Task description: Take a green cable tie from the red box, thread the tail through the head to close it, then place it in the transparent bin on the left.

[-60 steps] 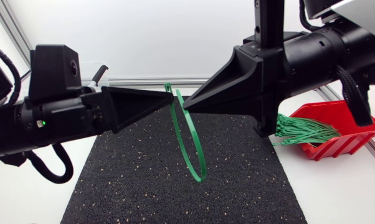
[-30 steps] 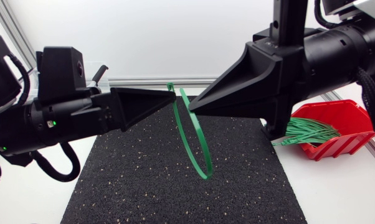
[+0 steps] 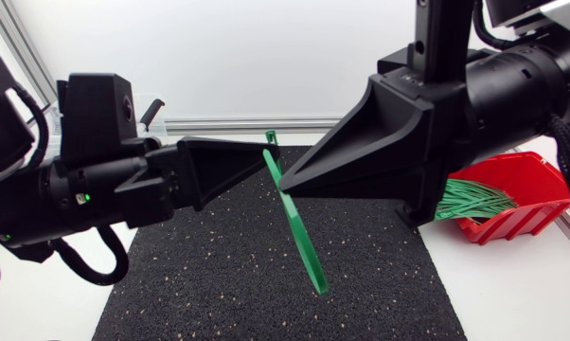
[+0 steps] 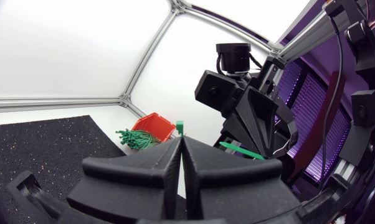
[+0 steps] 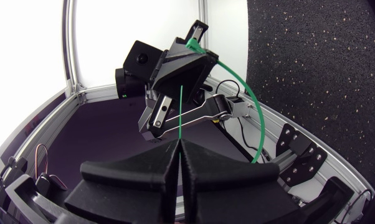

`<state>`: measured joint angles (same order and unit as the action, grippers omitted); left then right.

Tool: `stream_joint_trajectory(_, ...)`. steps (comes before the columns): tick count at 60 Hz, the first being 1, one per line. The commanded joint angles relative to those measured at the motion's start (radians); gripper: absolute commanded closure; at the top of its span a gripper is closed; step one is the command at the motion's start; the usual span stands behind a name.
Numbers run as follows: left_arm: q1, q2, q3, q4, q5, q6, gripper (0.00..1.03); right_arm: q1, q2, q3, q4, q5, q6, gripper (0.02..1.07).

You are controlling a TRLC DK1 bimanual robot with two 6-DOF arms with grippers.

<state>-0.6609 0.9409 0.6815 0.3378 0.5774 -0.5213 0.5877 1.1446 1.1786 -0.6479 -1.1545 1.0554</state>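
Fingers (image 3: 219,166) pinch cable tie (image 3: 299,232), now turned edge-on

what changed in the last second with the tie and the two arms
The green cable tie loop, an open oval a second ago, now shows nearly edge-on in the head view, its low end a little lower and further right. The left gripper edged right; the right gripper sank slightly. Both keep their jaws shut on the tie. The red box with its spare ties stayed put.
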Motion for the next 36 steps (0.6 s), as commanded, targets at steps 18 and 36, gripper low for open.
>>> stream_joint_trajectory(18, -0.029, -0.047, 0.024, -0.013, -0.019, 0.012, 1.00, 0.006, -0.028, -0.020, 0.007, 0.003, 0.028, 1.01)
stream_joint_trajectory(36, -0.063, -0.048, 0.012, -0.023, -0.048, 0.023, 1.00, 0.001, -0.039, -0.027, 0.013, 0.004, 0.028, 1.01)
